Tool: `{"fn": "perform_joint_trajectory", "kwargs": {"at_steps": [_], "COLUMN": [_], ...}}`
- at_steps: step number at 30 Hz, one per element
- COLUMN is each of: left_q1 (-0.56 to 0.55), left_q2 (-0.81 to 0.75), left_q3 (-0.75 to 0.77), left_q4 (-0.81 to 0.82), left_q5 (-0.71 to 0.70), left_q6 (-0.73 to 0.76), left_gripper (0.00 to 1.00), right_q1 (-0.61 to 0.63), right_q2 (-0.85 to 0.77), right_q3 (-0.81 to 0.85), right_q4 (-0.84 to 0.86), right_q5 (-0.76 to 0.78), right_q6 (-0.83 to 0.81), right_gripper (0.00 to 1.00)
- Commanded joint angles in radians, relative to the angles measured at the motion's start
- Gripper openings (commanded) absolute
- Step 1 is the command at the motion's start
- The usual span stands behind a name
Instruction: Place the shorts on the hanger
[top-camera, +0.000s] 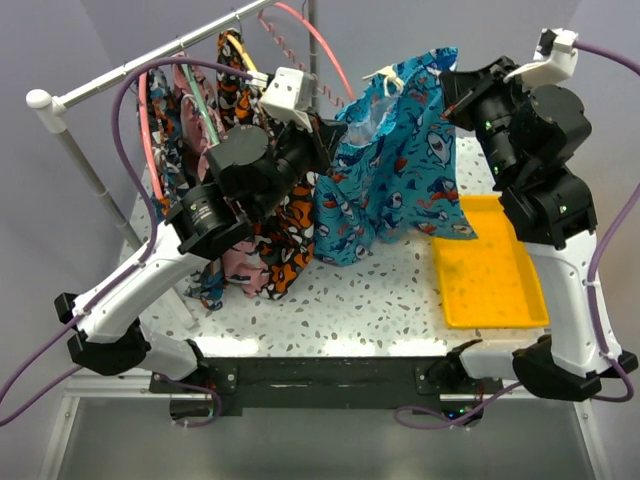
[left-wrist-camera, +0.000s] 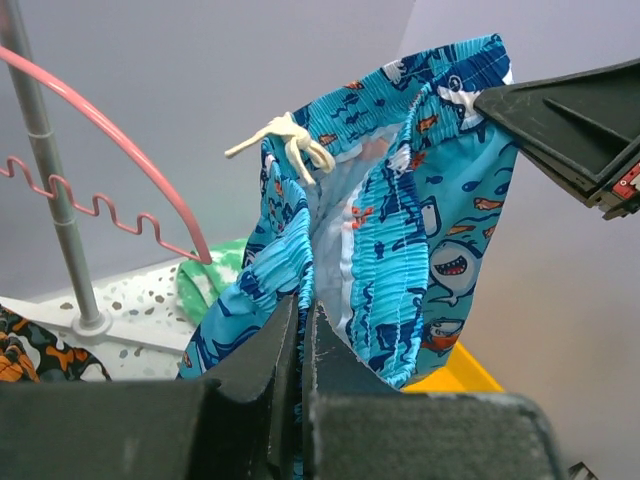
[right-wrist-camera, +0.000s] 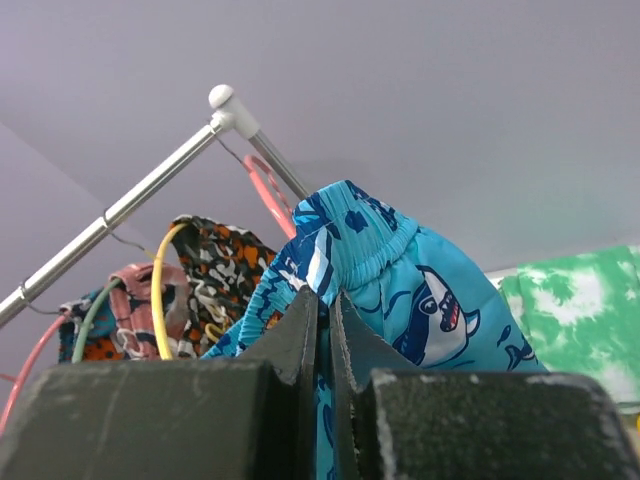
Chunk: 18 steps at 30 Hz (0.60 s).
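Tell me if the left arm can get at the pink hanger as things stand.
Probably yes: the hanger hangs close with nothing between, but the left hand is shut on the shorts, so it isn't free.

The shorts (top-camera: 395, 170) hang at centre, the hanger (top-camera: 324, 46) just upper left of them. The tray (top-camera: 490, 285) lies right on the table (top-camera: 350, 300); the rack (top-camera: 100, 76) stands upper left.

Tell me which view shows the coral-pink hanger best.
Left wrist: the hanger shows its arch and notched bar clearly. Top external gives nearly all of its arch and the notched bar too, but smaller; right wrist, a sliver behind the shorts.
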Motion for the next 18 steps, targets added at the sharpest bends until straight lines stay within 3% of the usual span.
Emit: {"fn": "perform_joint_trajectory", "kwargs": {"at_steps": [1, 5, 7, 12, 14, 18], "left_q1": [0.005, 0.005, 0.005, -0.019, -0.041, -0.064], "left_q2": [-0.055, -0.092, -0.115, -0.192, -0.201, -0.204], "left_q3": [-0.028, -0.183, -0.278, -0.701, -0.850, -1.010], "left_q4": [0.067, 0.061, 0.068, 0.154, 0.179, 0.200], "left_q5": [0.032, 0.050, 0.073, 0.140, 0.159, 0.147], "left_q6": [0.005, -0.043, -0.085, -0.194, -0.224, -0.306], "left_gripper": [0.00, 0.00, 0.00, 0.00, 0.00, 0.00], "right_q1": [-0.001, -0.002, -0.002, -0.005, -0.004, -0.005], "right_q2": [-0.053, -0.148, -0.261, -0.597, -0.733, -0.893], "right_q3": [-0.096, -0.354, -0.613, -1.213, -1.373, -1.520], "right_q4": [0.048, 0.056, 0.077, 0.068, -0.002, -0.062], "right_q5": [-0.008, 0.038, 0.071, 0.110, 0.090, -0.026], "right_q6": [0.002, 0.055, 0.086, 0.210, 0.279, 0.399], "right_gripper": [0.00, 0.00, 0.00, 0.00, 0.00, 0.01]}}
